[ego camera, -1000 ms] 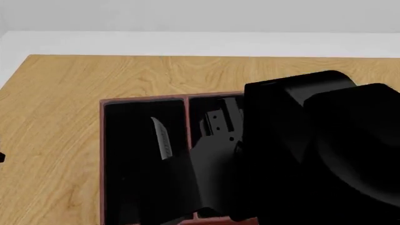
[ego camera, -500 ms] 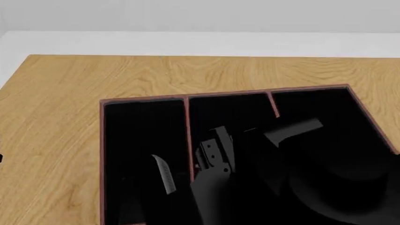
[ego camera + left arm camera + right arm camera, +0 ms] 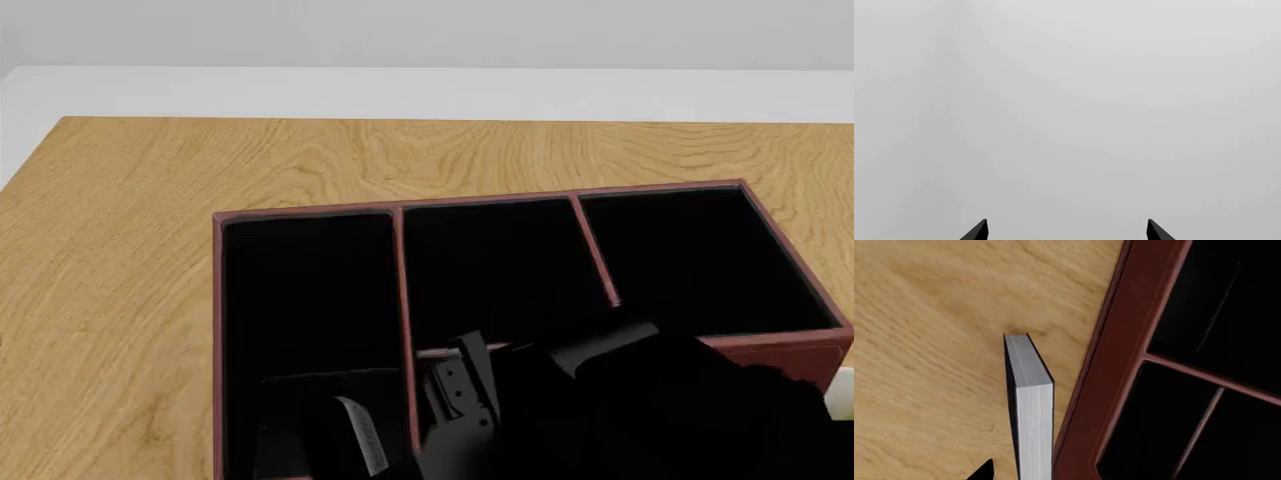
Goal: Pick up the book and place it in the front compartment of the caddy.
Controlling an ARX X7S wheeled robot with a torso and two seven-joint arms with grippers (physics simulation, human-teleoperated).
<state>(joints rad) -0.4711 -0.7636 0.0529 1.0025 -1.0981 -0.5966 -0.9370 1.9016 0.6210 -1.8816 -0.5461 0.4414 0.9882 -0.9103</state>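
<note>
The caddy (image 3: 400, 290) is a red-brown box with black compartments on the wooden table (image 3: 134, 250). My right gripper (image 3: 457, 395) hangs over its near middle part, open. The book's white page edge points up and its black covers stand on edge. In the right wrist view the book (image 3: 1034, 410) stands beside the caddy's outer wall (image 3: 1107, 365), its far end on bare wood. One fingertip (image 3: 984, 471) shows beside the cover; the other is hidden. My left gripper (image 3: 1067, 231) is open, facing a blank grey background.
My black right arm (image 3: 667, 420) covers the caddy's near right part. A pale object (image 3: 842, 398) peeks out at the right edge beside the caddy's corner. The table's far edge (image 3: 427, 120) meets a light floor.
My right arm has drawn back toward the near side. The caddy's far middle and right compartments, covered before, now show.
</note>
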